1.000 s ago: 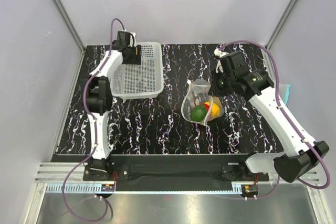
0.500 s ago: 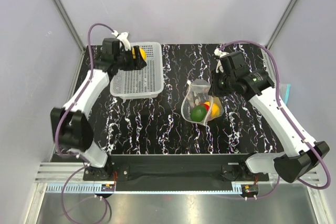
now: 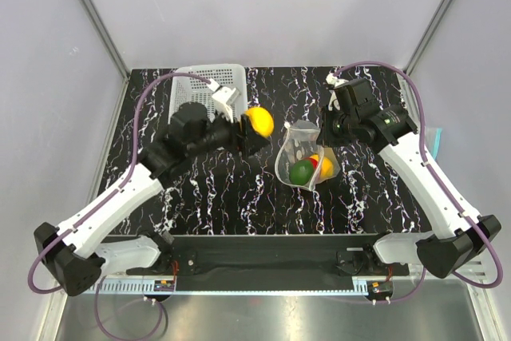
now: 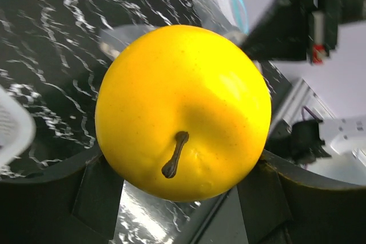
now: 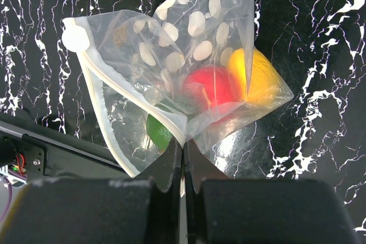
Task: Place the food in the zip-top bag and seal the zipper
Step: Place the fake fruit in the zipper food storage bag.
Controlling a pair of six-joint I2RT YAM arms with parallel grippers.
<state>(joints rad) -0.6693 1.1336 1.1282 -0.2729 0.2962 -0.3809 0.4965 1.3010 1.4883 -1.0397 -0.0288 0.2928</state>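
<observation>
My left gripper (image 3: 251,132) is shut on a yellow toy fruit (image 3: 259,121), held in the air just left of the zip-top bag (image 3: 297,152); the fruit fills the left wrist view (image 4: 183,110). My right gripper (image 3: 325,129) is shut on the bag's rim at the pale zipper strip (image 5: 123,92) and holds the mouth open toward the left. Inside the bag lie a dark green fruit (image 3: 302,172), a red fruit (image 5: 209,87) and a yellow fruit (image 5: 263,81).
A white mesh basket (image 3: 209,85) stands at the back left of the black marbled table (image 3: 215,197), partly behind my left arm. A clear bag with a teal-blue strip (image 3: 438,140) lies off the table's right edge.
My left gripper has lifted the yellow fruit out of the basket and carried it right and toward the front, up to the bag's open mouth. The right arm and bag have not moved.
</observation>
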